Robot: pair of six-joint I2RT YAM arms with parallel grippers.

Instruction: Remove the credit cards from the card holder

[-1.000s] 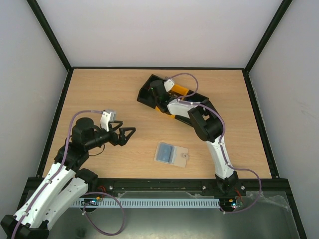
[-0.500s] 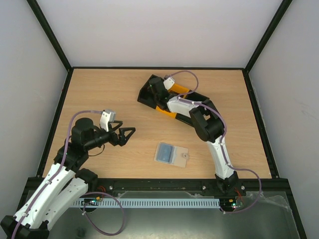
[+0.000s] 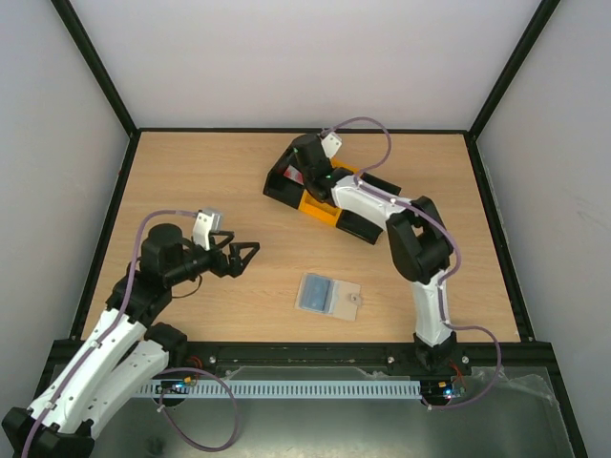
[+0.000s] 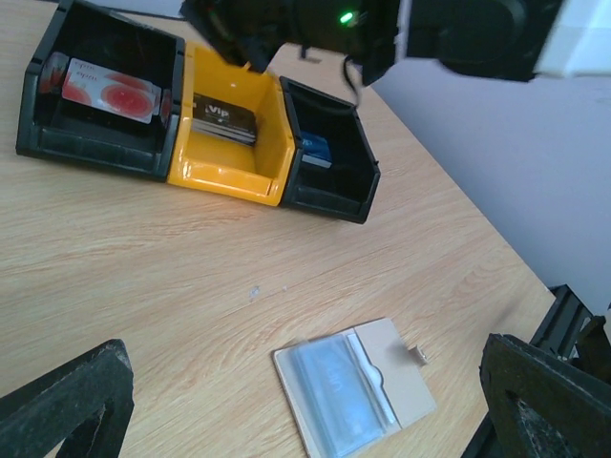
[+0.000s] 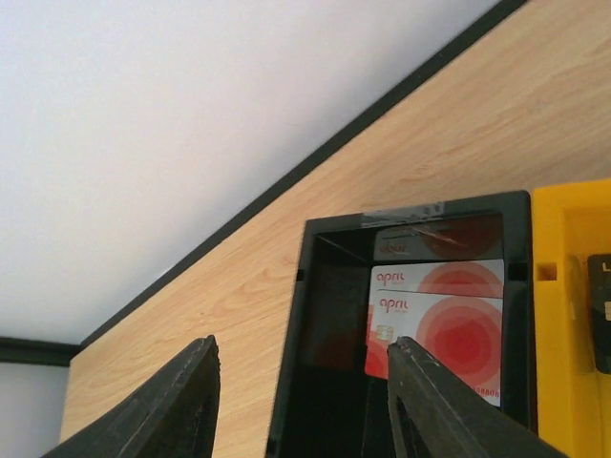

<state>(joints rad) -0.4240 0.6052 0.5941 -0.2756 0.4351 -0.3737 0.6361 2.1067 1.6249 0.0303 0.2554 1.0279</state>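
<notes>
Two-fingered right tool (image 5: 301, 348) now parted above red card (image 5: 434, 329) in tray (image 5: 288, 363), closed before, left tool (image 3: 250, 259) still wide open.

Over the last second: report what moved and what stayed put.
The right fingers lifted away from the left black compartment of the tray and opened; red-and-white cards lie inside, one apparently just released. The right elbow swung rightward. The left arm, left fingers open, and the card holder stayed put.

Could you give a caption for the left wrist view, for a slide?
Card holder on the wooden table, near a three-compartment tray with cards in every compartment.
</notes>
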